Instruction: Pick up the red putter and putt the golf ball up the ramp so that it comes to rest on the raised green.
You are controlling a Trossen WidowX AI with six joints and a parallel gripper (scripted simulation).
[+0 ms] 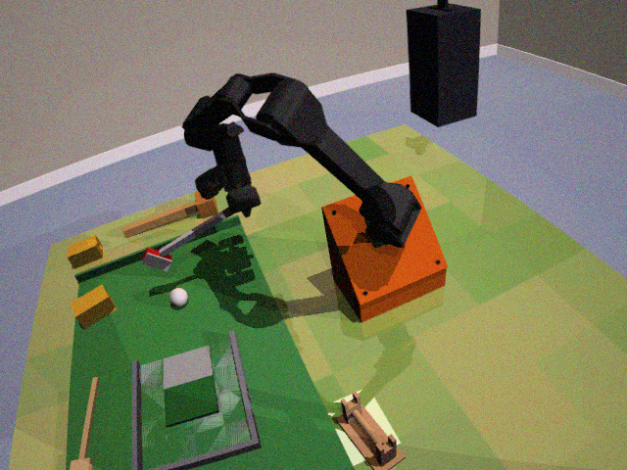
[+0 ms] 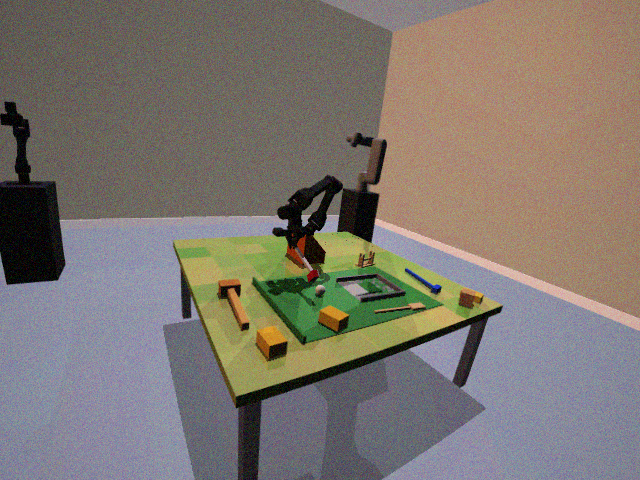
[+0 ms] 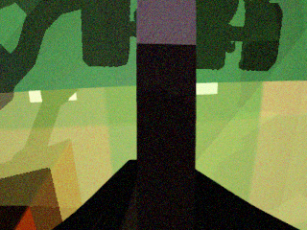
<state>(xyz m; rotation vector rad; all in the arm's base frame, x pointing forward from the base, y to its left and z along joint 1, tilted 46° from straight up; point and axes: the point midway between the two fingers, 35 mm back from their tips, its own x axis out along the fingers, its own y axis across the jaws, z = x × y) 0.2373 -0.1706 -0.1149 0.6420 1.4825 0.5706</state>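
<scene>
My gripper [image 1: 236,207] [image 2: 294,246] is shut on the red putter's handle. The putter [image 1: 192,236] [image 2: 312,274] [image 3: 166,24] slants down from the fingers, and its red and pale head hangs a little above the green mat [image 1: 263,399] [image 2: 305,330], with its shadow apart from it. The white golf ball [image 1: 178,297] [image 2: 320,290] rests on the mat, between the head and the ramp side. The grey ramp [image 1: 187,366] [image 2: 355,289] meets a dark green patch [image 1: 191,399] inside a grey-walled frame [image 1: 245,389] [image 2: 382,296]. The wrist view hides the putter head.
Two yellow blocks [image 1: 85,253] [image 1: 93,305] [image 2: 271,342] [image 2: 333,318] stand near the mat's corner. A wooden mallet [image 1: 162,219] [image 2: 237,308] lies beyond its raised edge. A wooden stick [image 1: 90,414] [image 2: 398,309], a small rack [image 1: 366,430] [image 2: 366,260] and a blue club [image 2: 422,280] lie around the frame.
</scene>
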